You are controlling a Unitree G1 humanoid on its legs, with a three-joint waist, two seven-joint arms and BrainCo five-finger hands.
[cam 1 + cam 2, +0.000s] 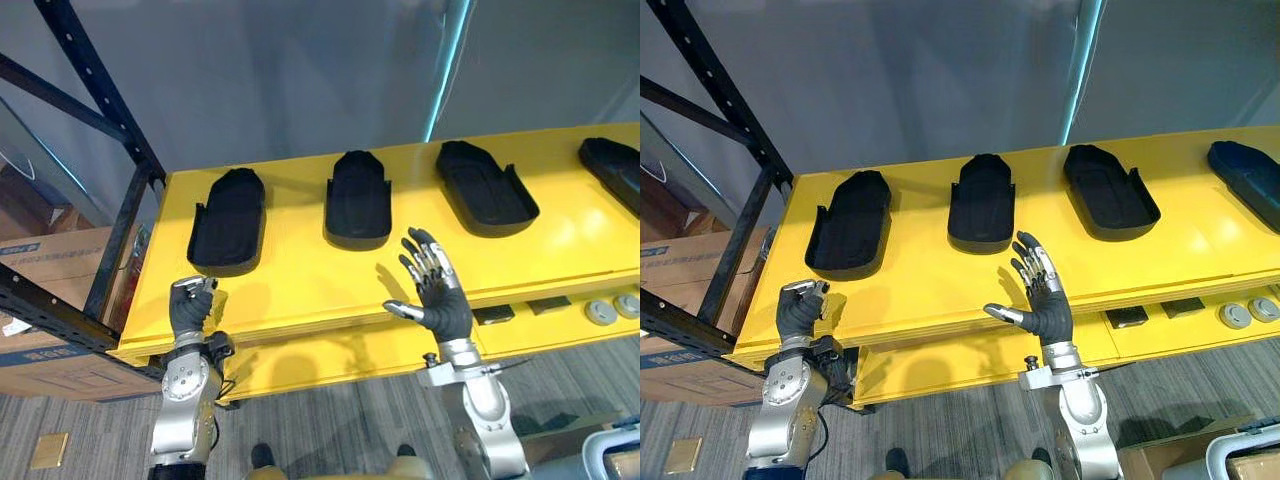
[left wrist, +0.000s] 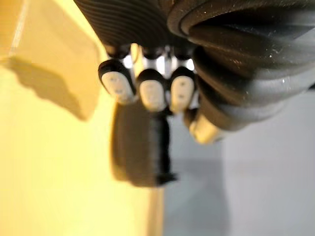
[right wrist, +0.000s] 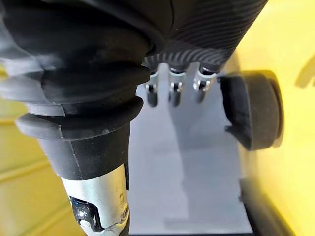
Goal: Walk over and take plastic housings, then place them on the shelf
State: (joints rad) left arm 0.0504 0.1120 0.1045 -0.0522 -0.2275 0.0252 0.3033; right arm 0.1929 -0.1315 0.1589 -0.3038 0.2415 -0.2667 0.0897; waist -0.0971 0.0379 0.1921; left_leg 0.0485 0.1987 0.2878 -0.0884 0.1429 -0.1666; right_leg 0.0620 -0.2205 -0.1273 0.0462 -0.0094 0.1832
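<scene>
Faces a yellow shelf (image 1: 300,285) carrying four black plastic housings (image 1: 228,220) in a row. Holds nothing: left hand (image 1: 190,305) curled closed at the front edge, right hand (image 1: 440,300) spread wide just before the second housing (image 1: 357,200). Seemingly between placements; next calls for fetching another housing.

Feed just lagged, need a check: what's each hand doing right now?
Left hand: shut, fingers curled, holding nothing.
Right hand: open, fingers spread, holding nothing.
</scene>
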